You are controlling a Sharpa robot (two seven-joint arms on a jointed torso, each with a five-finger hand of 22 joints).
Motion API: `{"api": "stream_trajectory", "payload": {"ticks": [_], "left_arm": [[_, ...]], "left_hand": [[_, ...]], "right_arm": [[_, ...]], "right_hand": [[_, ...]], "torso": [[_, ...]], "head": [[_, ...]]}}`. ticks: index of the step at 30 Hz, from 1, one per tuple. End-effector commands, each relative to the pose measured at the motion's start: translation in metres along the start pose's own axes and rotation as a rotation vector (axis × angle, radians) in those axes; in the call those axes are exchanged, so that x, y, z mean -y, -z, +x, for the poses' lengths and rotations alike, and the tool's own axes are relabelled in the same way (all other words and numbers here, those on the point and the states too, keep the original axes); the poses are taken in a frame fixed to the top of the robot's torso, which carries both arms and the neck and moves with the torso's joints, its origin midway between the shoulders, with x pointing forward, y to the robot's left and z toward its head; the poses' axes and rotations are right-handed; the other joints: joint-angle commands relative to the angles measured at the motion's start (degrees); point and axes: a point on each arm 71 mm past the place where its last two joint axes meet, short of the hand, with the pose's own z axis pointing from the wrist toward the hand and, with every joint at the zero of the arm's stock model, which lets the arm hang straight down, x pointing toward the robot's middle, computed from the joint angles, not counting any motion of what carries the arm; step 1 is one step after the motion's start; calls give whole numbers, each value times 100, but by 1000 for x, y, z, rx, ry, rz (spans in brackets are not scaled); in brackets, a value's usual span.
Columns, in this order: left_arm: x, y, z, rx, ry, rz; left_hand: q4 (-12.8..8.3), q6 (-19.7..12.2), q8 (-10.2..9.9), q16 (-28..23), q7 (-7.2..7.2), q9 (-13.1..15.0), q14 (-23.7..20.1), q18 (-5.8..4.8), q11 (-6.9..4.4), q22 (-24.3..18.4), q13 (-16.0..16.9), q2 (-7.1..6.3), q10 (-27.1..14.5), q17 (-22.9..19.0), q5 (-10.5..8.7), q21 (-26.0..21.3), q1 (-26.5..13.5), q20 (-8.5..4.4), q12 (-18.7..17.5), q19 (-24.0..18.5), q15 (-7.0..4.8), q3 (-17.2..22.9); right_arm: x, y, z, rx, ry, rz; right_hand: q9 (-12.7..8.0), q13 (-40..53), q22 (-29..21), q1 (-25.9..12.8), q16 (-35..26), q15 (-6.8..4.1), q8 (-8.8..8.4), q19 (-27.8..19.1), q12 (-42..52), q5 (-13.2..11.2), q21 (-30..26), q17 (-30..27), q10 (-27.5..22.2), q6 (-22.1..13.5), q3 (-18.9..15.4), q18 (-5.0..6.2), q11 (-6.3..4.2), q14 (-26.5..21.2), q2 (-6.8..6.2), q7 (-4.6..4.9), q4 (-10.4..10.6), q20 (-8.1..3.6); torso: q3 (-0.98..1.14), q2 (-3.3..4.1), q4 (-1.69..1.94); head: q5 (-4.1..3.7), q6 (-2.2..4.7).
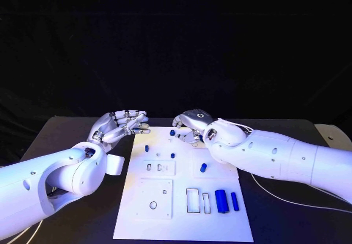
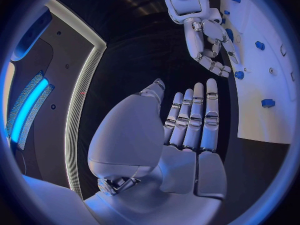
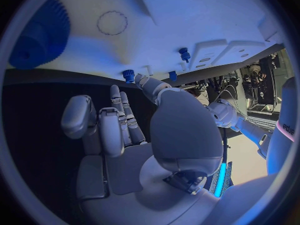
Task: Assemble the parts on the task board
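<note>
Nearest to me on the task board [image 1: 139, 223], well short of both my hands, two blue parts lie side by side on my right half: a thick cylinder [image 1: 221, 197] and a thinner bar [image 1: 235, 201] just beside it, with an outlined slot [image 1: 192, 200] on the other side. To their left sits a raised white tile with an oval hole [image 1: 153, 205].

Farther on, about halfway to my hands, a small blue peg [image 1: 204, 166] stands on a square tile, and two little frames [image 1: 154, 167] sit on the neighbouring tile. Beyond them a blue pin [image 1: 147, 148] and a blue stud [image 1: 173, 155] stand upright in the board.

My left hand [image 1: 119, 127] hovers at the board's far left corner, fingers straight, close together and holding nothing; the left wrist view shows them [image 2: 199, 116] laid side by side with the thumb alongside.

My right hand [image 1: 194, 125] hangs over the far edge of the board, fingers curled downward. A blue part [image 1: 173, 132] stands right below its fingertips; I cannot tell whether I touch it. In the right wrist view my fingers [image 3: 125, 116] point toward a blue knob [image 3: 129, 75] at the board's edge, with nothing between them.
</note>
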Motion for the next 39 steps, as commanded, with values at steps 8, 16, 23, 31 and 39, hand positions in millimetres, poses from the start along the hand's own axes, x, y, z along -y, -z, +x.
{"api": "stream_trajectory", "payload": {"ticks": [8,16,23,31,39], "left_arm": [[1,0,0,-15,10,4],[0,-2,-1,-17,11,2],[-1,-2,-1,-18,12,0],[-1,-3,-2,-19,12,-1],[-1,-3,-2,-19,12,-2]], "left_hand": [[-2,-19,-29,-34,137,-7,35,36,30,-6,-5,-40,-2,5,-8,-37,-17,3,-14,24,20,26],[-4,-19,-30,-38,134,-7,34,36,29,-9,-5,-40,0,7,-9,-40,-15,3,-18,25,21,28],[-4,-19,-30,-38,134,-7,34,36,29,-9,-5,-40,0,7,-9,-40,-15,3,-18,25,21,28],[-4,-19,-30,-38,134,-7,34,36,29,-9,-5,-40,0,7,-9,-40,-15,3,-18,25,21,28],[-4,-19,-30,-38,134,-7,34,36,29,-9,-5,-40,0,7,-9,-40,-15,3,-18,25,21,28]], "right_arm": [[50,53,-36,-37,-203,161],[85,80,-37,-143,-280,284],[89,83,-29,-171,-272,302],[84,76,-20,-184,-270,293],[84,70,-11,-192,-265,300]], "right_hand": [[52,519,749,-17,326,-246,91,411,835,223,510,528,1553,200,-136,-162,-305,350,-202,-166,83,-195],[321,6864,1438,74,724,-196,536,738,7152,369,945,1330,1916,-346,-1070,-292,-240,494,-81,-133,394,-181],[349,7397,1714,141,749,-154,645,892,7645,391,1130,1380,2165,-490,-1272,-351,-199,501,-65,-85,489,-140],[349,7438,1778,170,759,-140,658,927,7682,407,1173,1402,2171,-555,-1335,-365,-183,505,-50,-69,518,-128],[351,7449,1807,204,765,-133,674,942,7692,421,1193,1419,2168,-574,-1344,-371,-176,509,-18,-63,529,-120]], "torso": [[0,-32,-96],[17,-30,-120],[7,-26,-110],[-2,-26,-91],[-5,-29,-105]], "head": [[-55,63],[-57,37],[-53,16],[-62,-11],[-49,-27]]}}
